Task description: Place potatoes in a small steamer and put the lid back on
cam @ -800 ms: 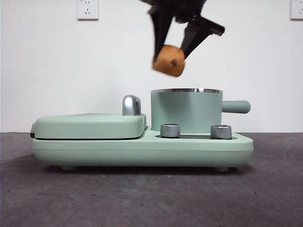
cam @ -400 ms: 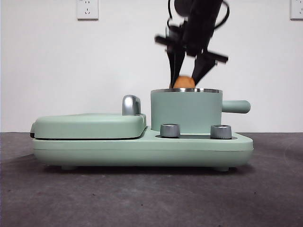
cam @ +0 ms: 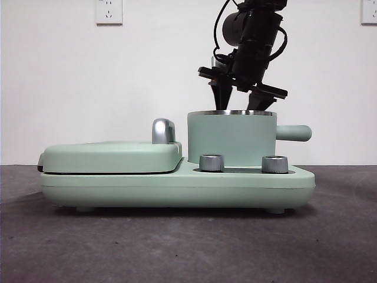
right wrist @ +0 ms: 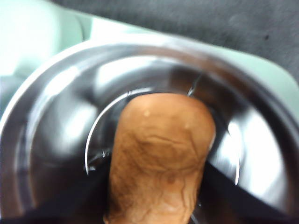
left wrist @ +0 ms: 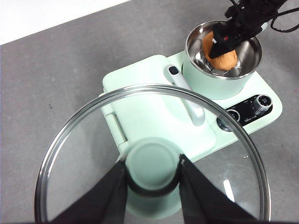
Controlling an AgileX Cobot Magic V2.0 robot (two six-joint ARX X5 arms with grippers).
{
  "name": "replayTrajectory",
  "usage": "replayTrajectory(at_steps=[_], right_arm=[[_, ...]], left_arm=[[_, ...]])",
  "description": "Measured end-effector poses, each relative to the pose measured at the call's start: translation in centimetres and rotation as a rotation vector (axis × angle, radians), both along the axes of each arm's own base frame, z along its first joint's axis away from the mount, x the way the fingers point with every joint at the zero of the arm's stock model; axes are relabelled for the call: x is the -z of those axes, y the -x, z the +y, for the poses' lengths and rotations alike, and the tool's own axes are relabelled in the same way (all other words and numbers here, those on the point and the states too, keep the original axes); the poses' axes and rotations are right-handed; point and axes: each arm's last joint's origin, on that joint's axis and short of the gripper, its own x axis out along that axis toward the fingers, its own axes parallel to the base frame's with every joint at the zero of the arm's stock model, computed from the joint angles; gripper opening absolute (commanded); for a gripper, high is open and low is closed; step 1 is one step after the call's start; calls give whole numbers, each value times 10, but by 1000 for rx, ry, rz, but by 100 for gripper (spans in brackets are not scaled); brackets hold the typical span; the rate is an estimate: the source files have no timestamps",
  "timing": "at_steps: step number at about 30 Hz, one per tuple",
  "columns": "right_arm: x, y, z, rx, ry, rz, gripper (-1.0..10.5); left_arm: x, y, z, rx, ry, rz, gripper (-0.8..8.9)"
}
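Flat mint-green griddle cover (cam: 112,157) with chrome handle (cam: 163,131); two silver knobs (cam: 211,163); white wall sockets (cam: 108,11).

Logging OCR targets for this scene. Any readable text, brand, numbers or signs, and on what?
No text here can be read.
Control panel by the two knobs: small white printing, too small to read.
Wall sockets: no lettering visible.
Small steamer, lid and potato: no markings visible.
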Motion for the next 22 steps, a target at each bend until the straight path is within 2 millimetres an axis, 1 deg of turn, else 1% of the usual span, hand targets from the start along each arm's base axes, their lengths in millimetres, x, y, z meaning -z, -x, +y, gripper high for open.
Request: replayTrajectory(at_steps=[1,5,8,12,14,19,22], right_arm=[[0,1,1,-2,2,5,456],[-4,1,1,-3,-5,-4,458],[-20,5,-1,-3,-3,-8,458],[-63,12,-5,-8,-21,-145,455],[-86,23,-9,-13,-39,-204,454],[-144,63,-26,-22,-66,-351,454],[-163,90,-37,-30,-67,-387,453]], left_arm=[[0,0,0,0,0,0,9],[0,0,0,2,1,0,9],[0,0,0,5,4,1,9],[0,0,0,5,5,-1,9],[0,0,0,6,5,0,9],[-1,-1,-1,6,9,-9,9],[0,-2,-1,6,8,-5,8]])
